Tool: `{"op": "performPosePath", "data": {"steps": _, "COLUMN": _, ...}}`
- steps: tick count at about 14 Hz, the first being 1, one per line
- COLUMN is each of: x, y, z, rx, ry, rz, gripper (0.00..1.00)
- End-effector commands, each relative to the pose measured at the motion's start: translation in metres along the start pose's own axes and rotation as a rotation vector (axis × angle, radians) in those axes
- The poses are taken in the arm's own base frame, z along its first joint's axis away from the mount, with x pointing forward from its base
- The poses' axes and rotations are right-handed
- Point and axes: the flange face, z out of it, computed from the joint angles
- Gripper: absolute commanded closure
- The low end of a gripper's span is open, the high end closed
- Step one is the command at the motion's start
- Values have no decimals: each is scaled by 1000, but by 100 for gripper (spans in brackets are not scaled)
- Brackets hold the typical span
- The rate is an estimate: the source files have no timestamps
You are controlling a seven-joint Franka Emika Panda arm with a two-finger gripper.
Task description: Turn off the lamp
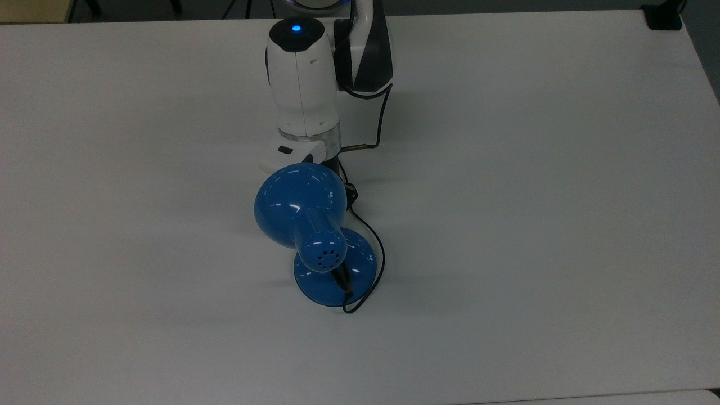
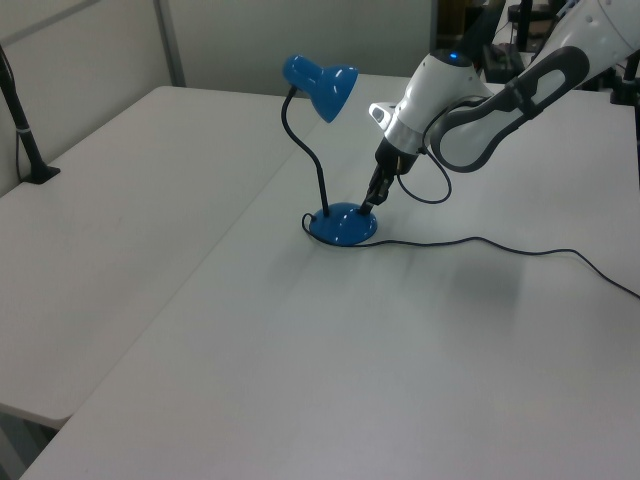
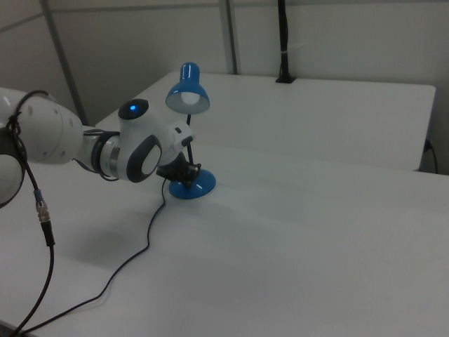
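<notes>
The blue lamp (image 1: pixel 301 205) stands mid-table, and no light falls from its dome shade (image 2: pixel 320 85) onto the table. The shade leans over toward the arm, and its round base (image 2: pixel 342 225) sits below on a bent black neck. My gripper (image 2: pixel 370 200) points down with shut fingertips touching the base's edge on the left view's right. In the top view the shade covers most of the gripper. The right view shows the lamp (image 3: pixel 188 95) with the gripper (image 3: pixel 184 172) low beside its base.
The lamp's thin black cord (image 2: pixel 480 243) trails across the white table (image 1: pixel 534 169) to the left view's right. A black clamped post (image 2: pixel 25 130) stands at the table's far edge. A cable (image 3: pixel 42 203) hangs from the arm.
</notes>
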Motion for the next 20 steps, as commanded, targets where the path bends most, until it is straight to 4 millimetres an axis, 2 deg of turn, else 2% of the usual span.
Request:
{"op": "performPosePath", "data": {"steps": 1, "x": -3, "y": -6, "z": 12, "rx": 10, "ry": -10, "rz": -24, "gripper": 100}}
{"op": "performPosePath", "data": {"steps": 3, "x": -5, "y": -7, "z": 13, "rx": 12, "ry": -19, "rz": -21, "gripper": 100}}
{"op": "performPosePath", "data": {"steps": 5, "x": -23, "y": -13, "z": 14, "rx": 21, "ry": -55, "rz": -33, "gripper": 100}}
{"op": "performPosePath", "data": {"steps": 8, "x": -32, "y": -18, "z": -13, "rx": 42, "ry": -146, "rz": -30, "gripper": 100}}
{"op": "performPosePath", "data": {"steps": 10, "x": -26, "y": -20, "z": -56, "rx": 74, "ry": -271, "rz": -35, "gripper": 100}}
{"op": "performPosePath", "data": {"steps": 11, "x": -21, "y": -20, "z": -85, "rx": 78, "ry": -296, "rz": -32, "gripper": 100}}
{"op": "performPosePath", "data": {"steps": 12, "x": -15, "y": -16, "z": -130, "rx": 77, "ry": -333, "rz": 2, "gripper": 95}}
{"op": "performPosePath", "data": {"steps": 13, "x": -12, "y": -14, "z": -165, "rx": 65, "ry": -389, "rz": 58, "gripper": 90}}
{"op": "performPosePath", "data": {"steps": 15, "x": -4, "y": -5, "z": -203, "rx": -5, "ry": -445, "rz": 104, "gripper": 71}}
{"op": "performPosePath", "data": {"steps": 16, "x": 1, "y": 2, "z": -218, "rx": -40, "ry": -472, "rz": 132, "gripper": 57}}
{"op": "performPosePath", "data": {"steps": 17, "x": 8, "y": 14, "z": -241, "rx": -70, "ry": -495, "rz": 173, "gripper": 31}}
{"op": "performPosePath", "data": {"steps": 18, "x": 12, "y": 25, "z": -255, "rx": -79, "ry": -485, "rz": 198, "gripper": 17}}
{"op": "performPosePath", "data": {"steps": 20, "x": 11, "y": 41, "z": -268, "rx": -87, "ry": -483, "rz": 233, "gripper": 0}}
